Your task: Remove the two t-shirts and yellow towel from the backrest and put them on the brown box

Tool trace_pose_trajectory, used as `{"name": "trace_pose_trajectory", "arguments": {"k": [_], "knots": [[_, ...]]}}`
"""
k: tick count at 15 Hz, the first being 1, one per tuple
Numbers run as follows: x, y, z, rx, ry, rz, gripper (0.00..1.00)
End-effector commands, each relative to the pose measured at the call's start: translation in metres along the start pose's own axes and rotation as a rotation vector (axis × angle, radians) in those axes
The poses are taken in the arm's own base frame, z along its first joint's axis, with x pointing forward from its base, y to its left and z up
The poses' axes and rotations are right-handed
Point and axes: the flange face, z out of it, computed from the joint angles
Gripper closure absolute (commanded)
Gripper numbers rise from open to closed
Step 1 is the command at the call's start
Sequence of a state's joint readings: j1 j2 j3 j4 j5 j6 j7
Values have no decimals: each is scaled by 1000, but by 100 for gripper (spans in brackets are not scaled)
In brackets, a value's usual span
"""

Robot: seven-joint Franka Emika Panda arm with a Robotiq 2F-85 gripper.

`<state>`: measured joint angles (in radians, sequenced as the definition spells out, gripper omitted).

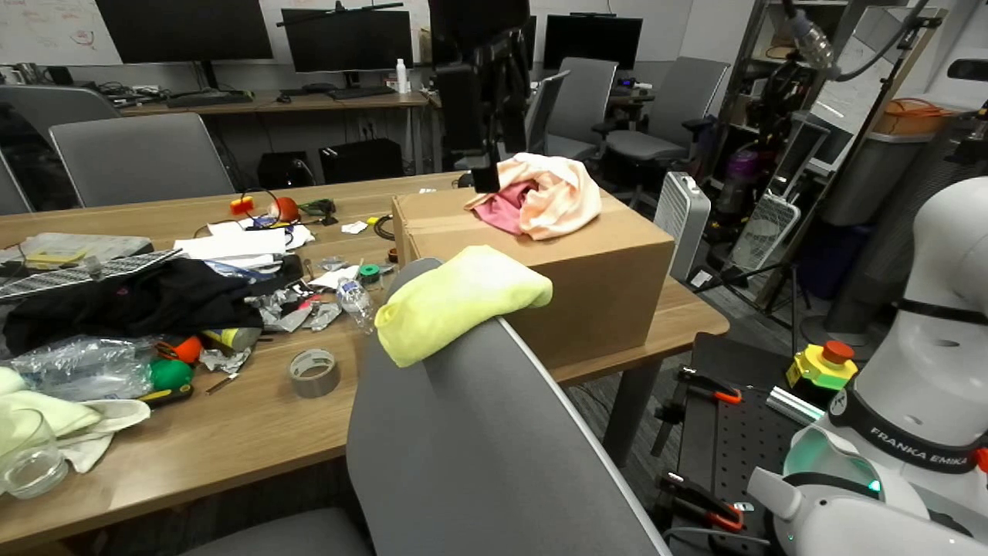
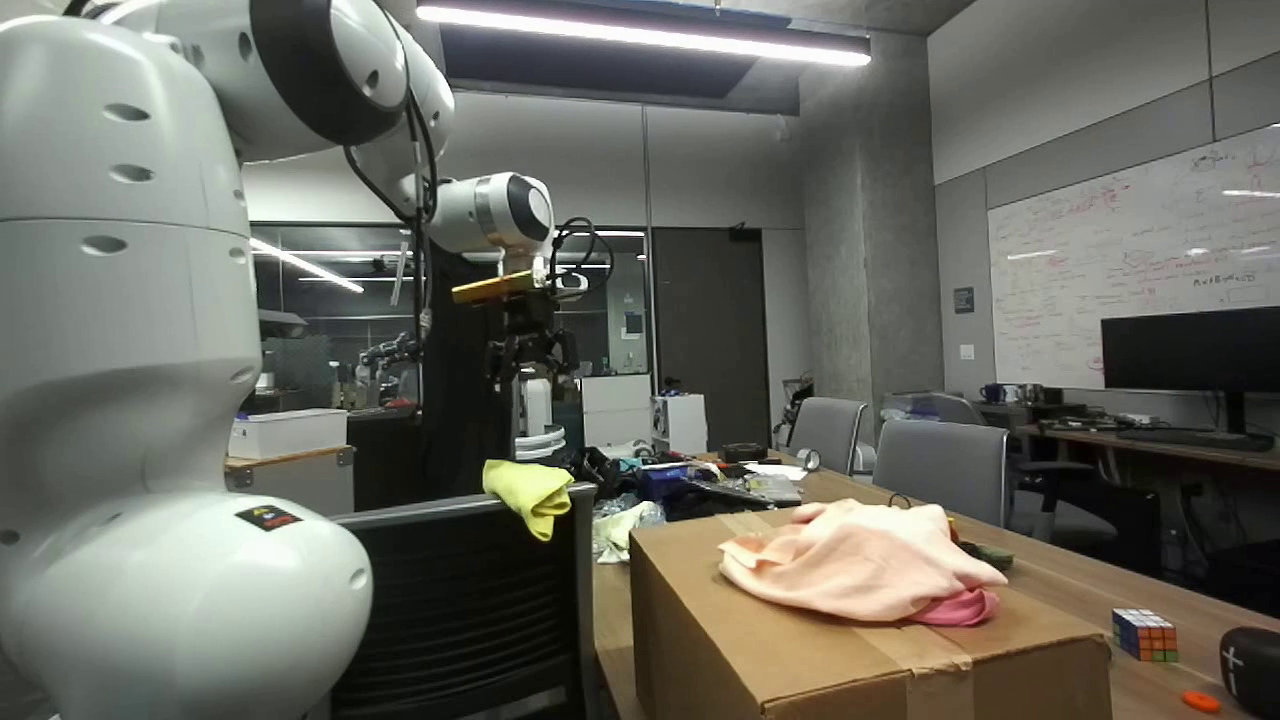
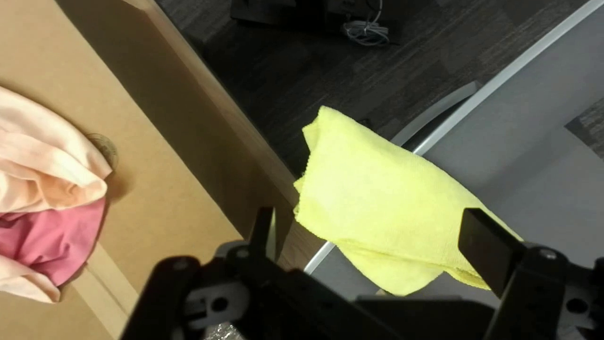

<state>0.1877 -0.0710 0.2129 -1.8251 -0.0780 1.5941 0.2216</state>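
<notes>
The yellow towel (image 1: 463,301) (image 2: 530,492) (image 3: 387,203) lies folded over the top edge of the grey chair backrest (image 1: 471,440) (image 2: 450,590) (image 3: 528,132). A peach t-shirt (image 1: 567,193) (image 2: 860,560) (image 3: 42,160) and a pink t-shirt (image 1: 505,207) (image 2: 962,608) (image 3: 56,236) lie bunched together on top of the brown box (image 1: 602,301) (image 2: 710,640) (image 3: 151,165). My gripper (image 1: 498,166) (image 2: 532,370) (image 3: 368,226) is open and empty, pointing down, apart from and above the towel. In the wrist view the towel shows between and beyond the fingers.
The box stands on the wooden table (image 1: 417,174) beside the chair. Clutter covers the table's other part: a tape roll (image 1: 314,373), a plastic bottle (image 1: 356,303), a black cloth (image 1: 131,305) and a glass (image 1: 31,463). A Rubik's cube (image 2: 1145,635) sits near the box.
</notes>
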Motion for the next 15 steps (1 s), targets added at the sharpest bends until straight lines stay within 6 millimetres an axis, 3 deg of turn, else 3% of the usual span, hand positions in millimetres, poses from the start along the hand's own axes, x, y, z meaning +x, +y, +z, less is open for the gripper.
{"name": "trace_pose_trajectory", "arguments": {"k": [1,7,15], "knots": [[6,-10,13,44,50,32,0],[16,-24,50,28,58,40,0],[18,-63,97,-28,62,24,0]]}}
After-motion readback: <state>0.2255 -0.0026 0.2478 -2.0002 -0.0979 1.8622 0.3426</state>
